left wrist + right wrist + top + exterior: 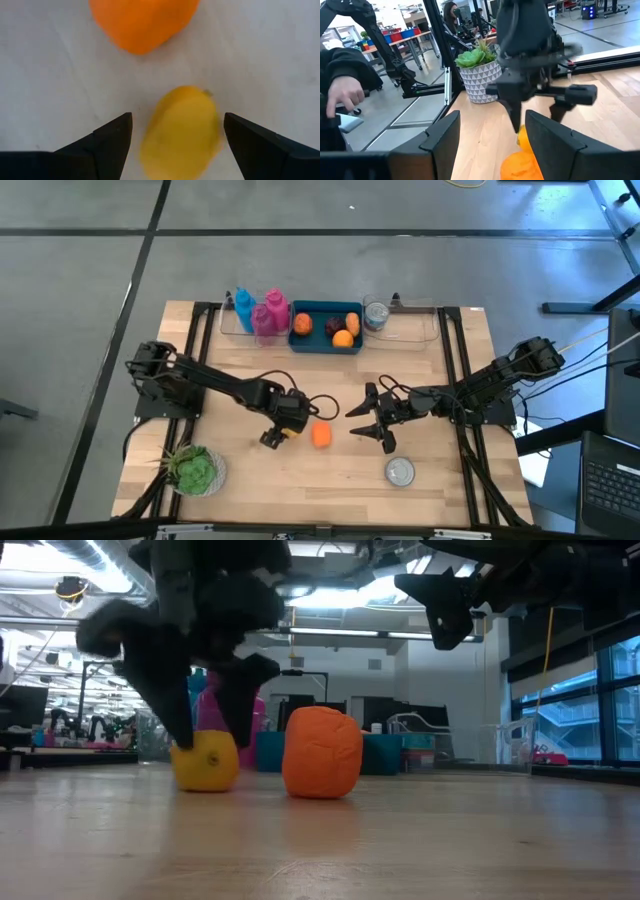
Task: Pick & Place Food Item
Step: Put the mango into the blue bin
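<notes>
left gripper [175,145] is low over the table [440,420], fingers spread wide either side of the yellow fruit [181,132], not squeezing it. orange fruit [321,435] sits just beside; right gripper [372,420] hovers open nearby.

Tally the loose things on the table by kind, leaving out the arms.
Food pieces on the open wood: 2, yellow and orange
Food pieces in the blue bin: 4
Bottles: 3, blue, pink and purple
Clear round containers: 2, back and front
Potted plants: 1
Bins: 3, one blue and two clear
Total: 15
</notes>
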